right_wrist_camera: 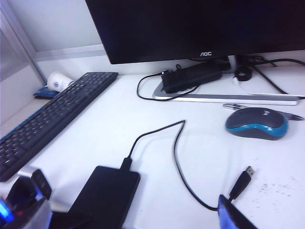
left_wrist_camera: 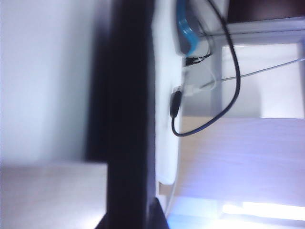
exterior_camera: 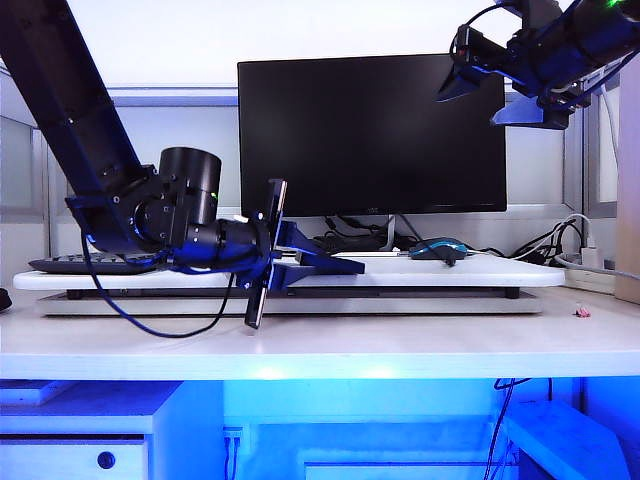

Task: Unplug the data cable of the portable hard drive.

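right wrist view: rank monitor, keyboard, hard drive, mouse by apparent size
1. monitor, though cropped by the frame
2. keyboard
3. portable hard drive, nearer the camera, so it looks bigger
4. mouse, close to the drive in apparent size; that ranking is unsure

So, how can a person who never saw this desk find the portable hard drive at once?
Start at the black monitor and come toward the front of the white desk. Right of the long keyboard, beside the left gripper, lies the portable hard drive. It is a flat black slab with a thin black data cable plugged in, unlike the rounded blue-black mouse.
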Controlling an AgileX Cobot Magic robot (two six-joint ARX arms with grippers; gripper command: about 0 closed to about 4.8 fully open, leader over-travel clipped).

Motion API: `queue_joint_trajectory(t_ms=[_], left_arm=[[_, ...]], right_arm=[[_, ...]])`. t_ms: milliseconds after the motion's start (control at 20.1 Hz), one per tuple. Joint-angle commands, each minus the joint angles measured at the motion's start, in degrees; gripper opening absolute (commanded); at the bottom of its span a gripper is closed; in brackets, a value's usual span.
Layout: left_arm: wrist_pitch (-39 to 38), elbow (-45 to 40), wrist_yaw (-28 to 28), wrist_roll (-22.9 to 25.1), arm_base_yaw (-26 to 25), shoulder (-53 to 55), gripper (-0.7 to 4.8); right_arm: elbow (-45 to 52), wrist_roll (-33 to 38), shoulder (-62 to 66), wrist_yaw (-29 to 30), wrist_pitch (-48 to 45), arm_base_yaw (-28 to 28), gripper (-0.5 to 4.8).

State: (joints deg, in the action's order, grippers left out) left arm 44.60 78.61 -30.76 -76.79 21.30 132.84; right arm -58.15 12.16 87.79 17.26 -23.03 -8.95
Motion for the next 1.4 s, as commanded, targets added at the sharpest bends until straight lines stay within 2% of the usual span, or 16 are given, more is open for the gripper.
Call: queue_joint_trajectory(t_ms=[50, 199, 299, 598, 797, 947, 1146, 1295, 1395], left_arm=[[-1.0, -0.1, -0.3, -0.1, -0.1, 0.2, -0.05], [8.3, -0.1, -9.4, -1.1, 0.2, 0.0, -0.05], [12.7, -0.1, -11.9, -3.2, 0.8, -0.3, -0.05], [17.5, 0.2, -19.9, -3.5, 1.9, -3.9, -0.05], [20.4, 0.2, -21.6, -3.6, 1.9, -6.1, -0.05], [21.5, 0.5, -23.7, -4.3, 2.3, -6.1, -0.05], [22.4, 0.5, -24.5, -4.5, 3.0, -6.2, -0.05], [22.5, 0.6, -24.5, -4.7, 2.9, -6.2, -0.05], [23.2, 0.6, -24.6, -4.8, 3.0, -6.2, -0.05]], right_arm=[[-0.3, -0.2, -0.2, 2.1, -0.5, 0.0, 4.79], [-0.6, -0.2, -0.1, 6.1, -1.2, 0.0, 4.79], [-1.7, -0.2, 0.5, 7.6, -1.2, 0.0, 4.79], [-6.9, 3.2, 5.4, 12.6, -0.4, 0.0, 4.74], [-7.2, 3.3, 6.2, 13.5, -1.1, 0.2, 4.74], [-7.3, 6.1, 6.8, 13.5, -4.8, 0.2, 4.71], [-10.8, 9.1, 10.3, 14.8, -5.0, 0.3, 4.71], [-10.8, 9.1, 10.8, 14.9, -5.0, 0.3, 4.29], [-10.8, 9.1, 11.2, 14.9, -5.2, 0.2, 4.25]])
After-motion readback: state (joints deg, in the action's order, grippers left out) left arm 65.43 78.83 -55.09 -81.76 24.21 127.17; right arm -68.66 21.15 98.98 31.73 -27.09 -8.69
